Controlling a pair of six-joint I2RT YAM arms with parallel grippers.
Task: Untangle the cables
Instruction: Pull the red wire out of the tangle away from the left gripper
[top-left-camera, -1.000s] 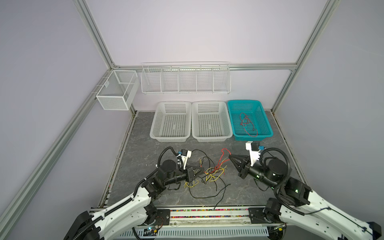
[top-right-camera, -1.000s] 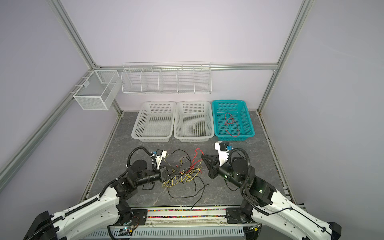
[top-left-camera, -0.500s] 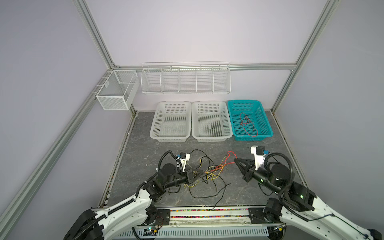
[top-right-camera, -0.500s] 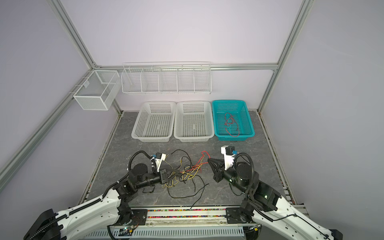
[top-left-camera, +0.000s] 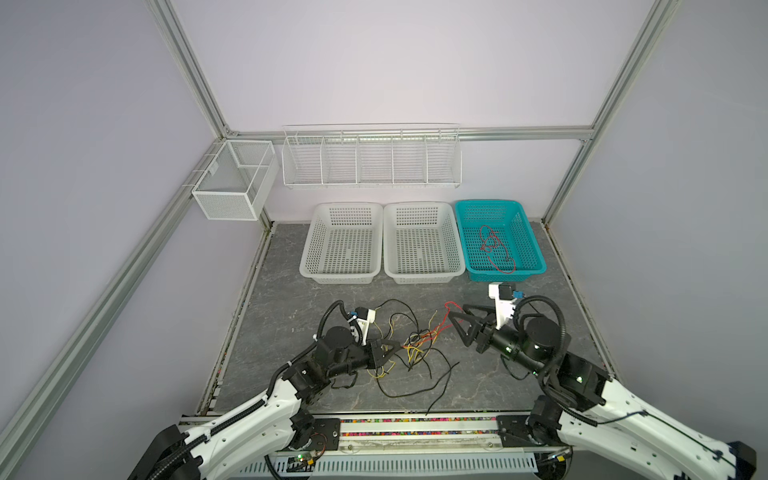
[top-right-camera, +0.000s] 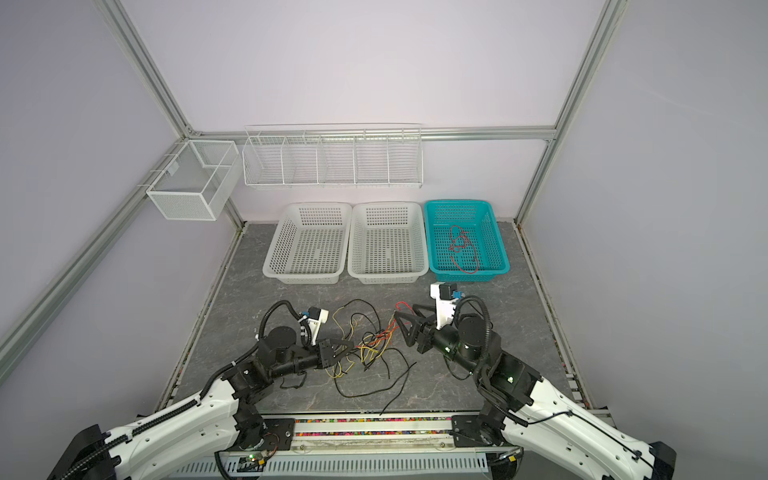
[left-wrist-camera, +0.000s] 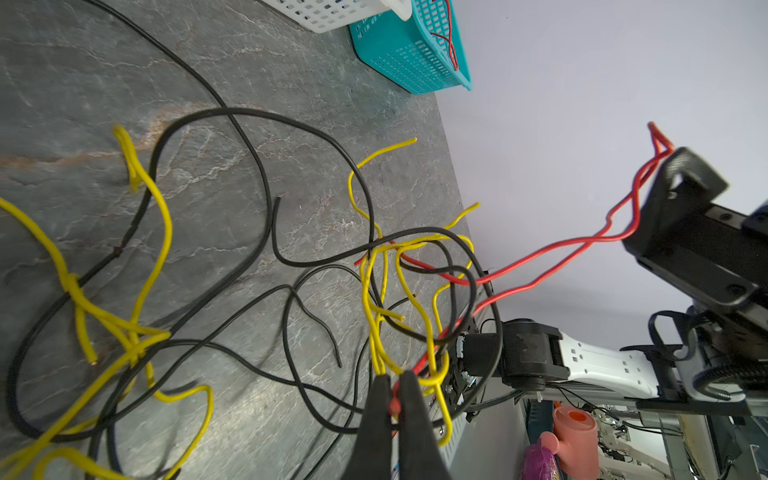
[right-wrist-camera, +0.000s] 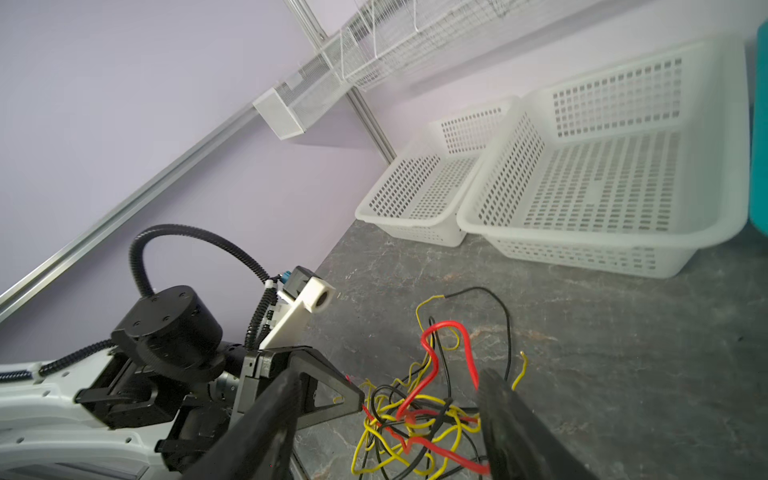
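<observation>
The cables (top-left-camera: 415, 345) (top-right-camera: 374, 343) lie as a tangle of yellow, black and red wires on the grey floor between the two arms. My left gripper (left-wrist-camera: 395, 405) (top-left-camera: 400, 345) is shut on a red cable at the tangle's left edge. My right gripper (right-wrist-camera: 386, 386) (top-left-camera: 457, 318) stands open just right of the tangle. A loop of that red cable (right-wrist-camera: 436, 345) rises between its fingers and leans on one finger (left-wrist-camera: 681, 174). Another red cable (top-left-camera: 494, 249) lies in the teal basket (top-left-camera: 536, 253).
Two white baskets (top-left-camera: 307, 249) (top-left-camera: 424, 279) stand beside the teal one along the back wall. Wire racks (top-left-camera: 370, 158) hang on the wall above them. Loose black cable ends (top-left-camera: 440, 386) trail toward the front rail.
My right gripper has opened and let go of the red cable, which now only hangs against one finger. The left gripper stays shut on its end.
</observation>
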